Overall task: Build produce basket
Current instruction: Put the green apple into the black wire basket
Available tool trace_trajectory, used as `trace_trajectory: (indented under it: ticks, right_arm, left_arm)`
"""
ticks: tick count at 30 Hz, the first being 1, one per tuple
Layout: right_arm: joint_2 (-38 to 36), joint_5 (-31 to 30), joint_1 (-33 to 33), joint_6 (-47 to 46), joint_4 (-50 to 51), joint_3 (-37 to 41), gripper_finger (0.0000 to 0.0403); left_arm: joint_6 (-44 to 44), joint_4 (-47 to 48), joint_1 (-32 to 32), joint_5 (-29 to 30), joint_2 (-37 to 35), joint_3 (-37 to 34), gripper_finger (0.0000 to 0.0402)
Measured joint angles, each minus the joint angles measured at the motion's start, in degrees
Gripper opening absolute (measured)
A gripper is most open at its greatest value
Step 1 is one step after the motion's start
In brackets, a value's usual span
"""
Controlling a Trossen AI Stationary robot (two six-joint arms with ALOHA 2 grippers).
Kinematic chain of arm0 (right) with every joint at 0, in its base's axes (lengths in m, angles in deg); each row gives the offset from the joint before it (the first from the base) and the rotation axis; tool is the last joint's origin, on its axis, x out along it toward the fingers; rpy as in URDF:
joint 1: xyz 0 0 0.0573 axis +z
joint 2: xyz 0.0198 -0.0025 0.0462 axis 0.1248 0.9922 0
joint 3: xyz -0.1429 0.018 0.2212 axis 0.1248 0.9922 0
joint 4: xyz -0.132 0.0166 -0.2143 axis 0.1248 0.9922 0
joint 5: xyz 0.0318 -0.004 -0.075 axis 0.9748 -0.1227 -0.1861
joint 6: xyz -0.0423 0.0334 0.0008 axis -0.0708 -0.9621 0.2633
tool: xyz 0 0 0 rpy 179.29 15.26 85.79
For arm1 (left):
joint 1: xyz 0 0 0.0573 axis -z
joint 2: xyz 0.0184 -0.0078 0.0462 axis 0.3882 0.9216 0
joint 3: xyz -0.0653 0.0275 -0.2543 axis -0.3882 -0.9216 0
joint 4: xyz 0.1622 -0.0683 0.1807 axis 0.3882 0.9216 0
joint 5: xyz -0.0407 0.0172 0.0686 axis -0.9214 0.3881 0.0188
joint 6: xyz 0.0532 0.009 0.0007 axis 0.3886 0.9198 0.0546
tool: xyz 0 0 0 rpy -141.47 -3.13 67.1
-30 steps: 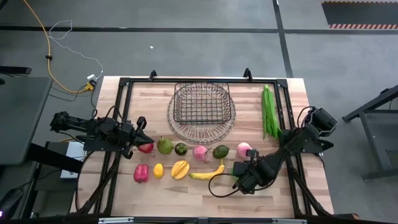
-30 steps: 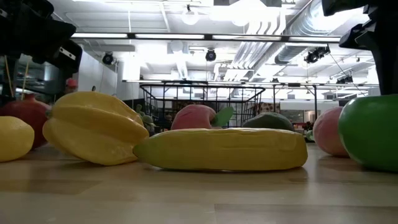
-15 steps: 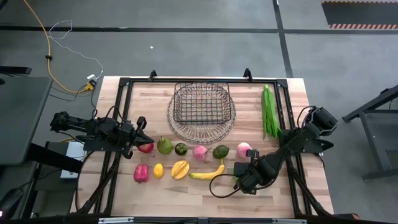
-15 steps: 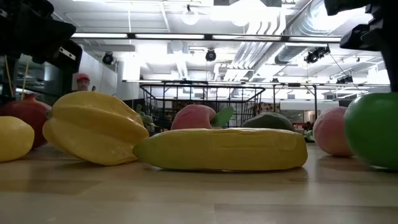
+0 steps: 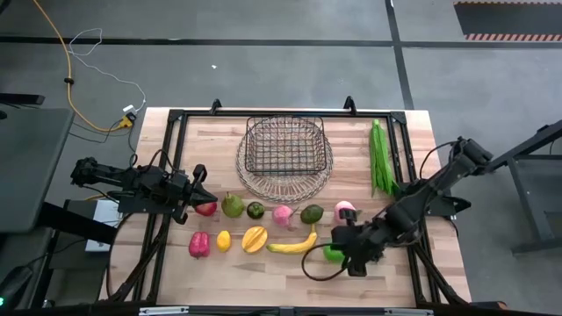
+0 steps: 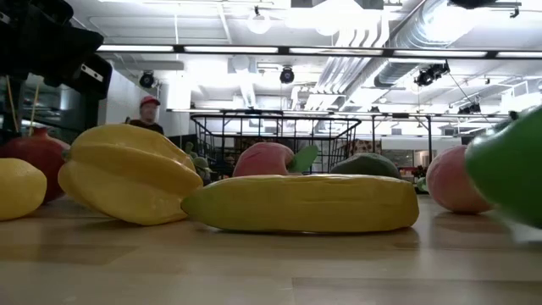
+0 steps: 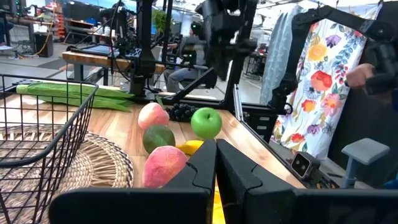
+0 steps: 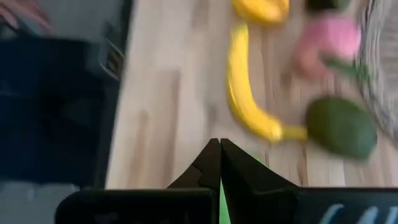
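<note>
Lighting is bright and even, supplied by ceiling strips [image 6: 279, 51] that glare white in the low view. Shadows under the banana [image 6: 301, 203] and starfruit [image 6: 127, 174] are soft and short. The green apple [image 6: 512, 169] at the right edge is smeared by motion. The right wrist view is blurred throughout; its banana [image 8: 249, 87] and avocado [image 8: 342, 127] lack sharp outlines. The high view is evenly lit, the table [image 5: 176, 263] sharp.

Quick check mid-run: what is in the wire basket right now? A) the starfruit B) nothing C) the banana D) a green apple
B: in the high view the basket shows only bare wire, while the banana, the starfruit and the green apple all lie on the table in front of it.
</note>
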Motion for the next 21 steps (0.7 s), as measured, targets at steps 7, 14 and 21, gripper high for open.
trace_trajectory:
  ticks: [7,14,21]
  right_arm:
    - [-1.18,-1.51,-0.93,-6.22,3.14,-0.02,0.0000]
    - [1.73,-0.22,-0.84,-13.21,4.93,-0.02,0.0008]
    - [2.81,2.27,-3.25,-16.53,5.43,-0.02,0.0115]
  left_arm:
    - [0.00,-0.02,-0.02,0.00,0.00,0.00,0.0000]
    - [0.00,0.00,0.00,0.00,0.00,0.00,0.0000]
    - [0.01,0.00,0.00,0.00,0.00,0.00,0.0000]
